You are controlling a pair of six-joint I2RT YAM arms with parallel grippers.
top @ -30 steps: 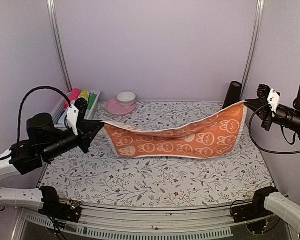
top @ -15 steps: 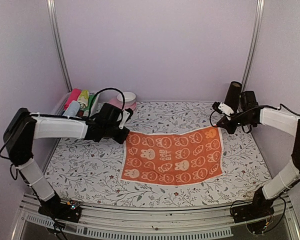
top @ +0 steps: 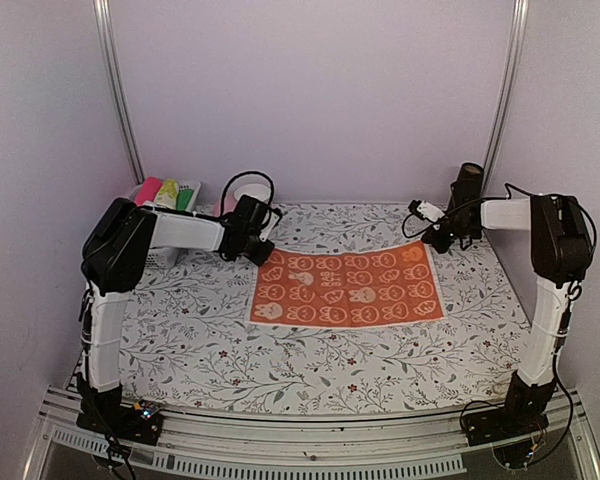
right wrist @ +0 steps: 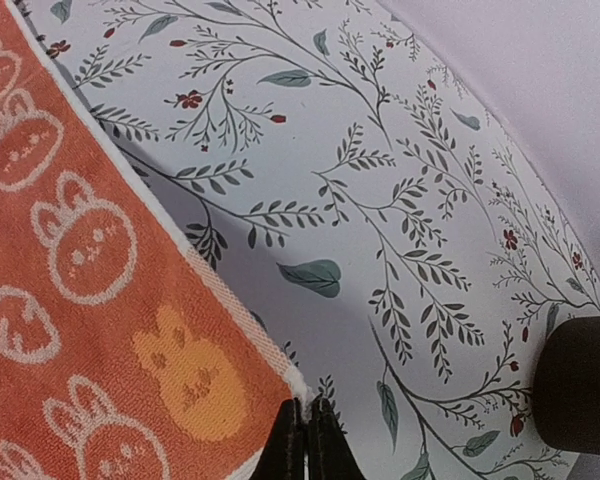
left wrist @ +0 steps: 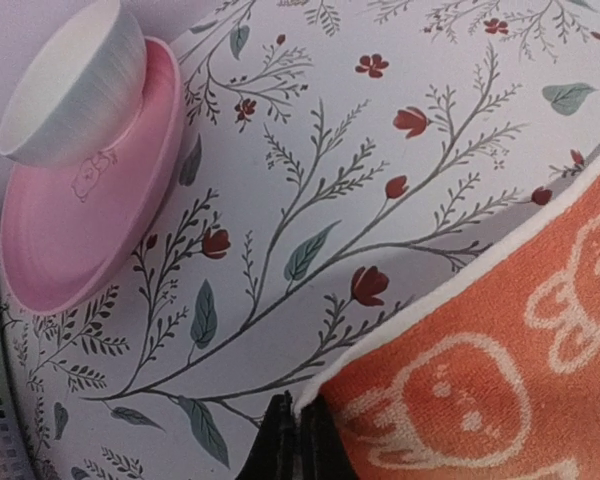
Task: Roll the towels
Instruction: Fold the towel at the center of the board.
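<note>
An orange towel [top: 345, 288] with pale rabbit prints lies spread flat on the floral table sheet. My left gripper [top: 263, 250] is at its far left corner, low on the sheet. In the left wrist view, that gripper [left wrist: 298, 440] is shut on the white-edged corner of the towel [left wrist: 480, 380]. My right gripper [top: 432, 240] is at the far right corner. The right wrist view shows it [right wrist: 306, 435] pinching the tip of that corner of the towel [right wrist: 80, 300]. Both arms reach far out over the table.
A pink saucer [top: 228, 207] with a white cup [left wrist: 70, 85] sits just behind the left gripper. A basket [top: 170, 195] of coloured items stands at the back left. A black cylinder [top: 468, 185] stands at the back right, close to the right gripper.
The towel hung stretched in the air between the grippers a second ago. Both arms have reached forward and down, and the towel now lies flat, farther back on the table.
</note>
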